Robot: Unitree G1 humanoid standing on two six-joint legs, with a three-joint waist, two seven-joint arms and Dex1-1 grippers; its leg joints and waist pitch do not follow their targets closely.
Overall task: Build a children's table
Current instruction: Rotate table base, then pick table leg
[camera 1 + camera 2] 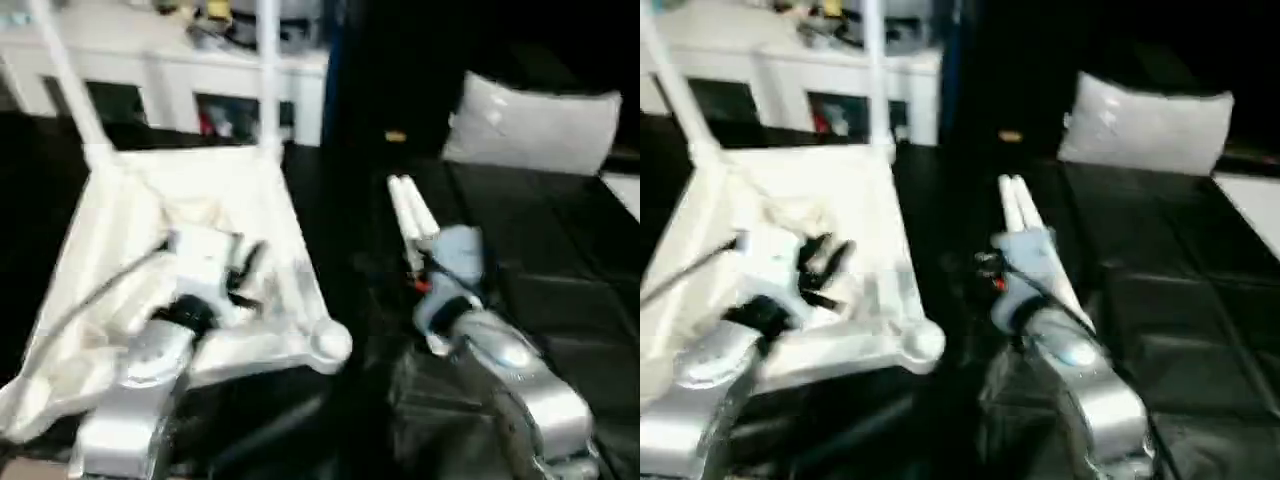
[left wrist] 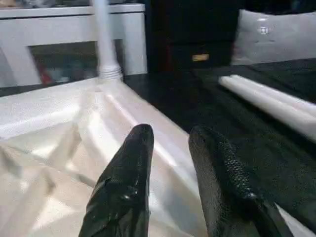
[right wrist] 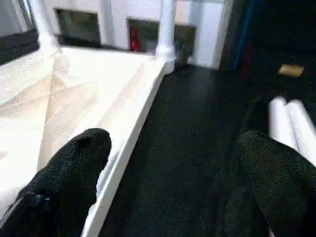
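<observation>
The two loose white tapered tube legs (image 1: pixel 410 215) lie lengthwise just beyond the wide-open right claw (image 3: pixel 173 187), while the part-open, empty left claw (image 2: pixel 170 163) hovers over the upturned white ribbed plastic tabletop (image 1: pixel 130 230).

Dark floor (image 1: pixel 560 300), padded mats I think; on it the upturned table top (image 1: pixel 250 200), two loose legs (image 1: pixel 410 215) and a pillow (image 1: pixel 530 125).

Both silver forearms reach forward. The left gripper (image 2: pixel 170 182) has its fingers narrowly parted with nothing between them; the right gripper (image 3: pixel 173 182) is spread wide.
</observation>
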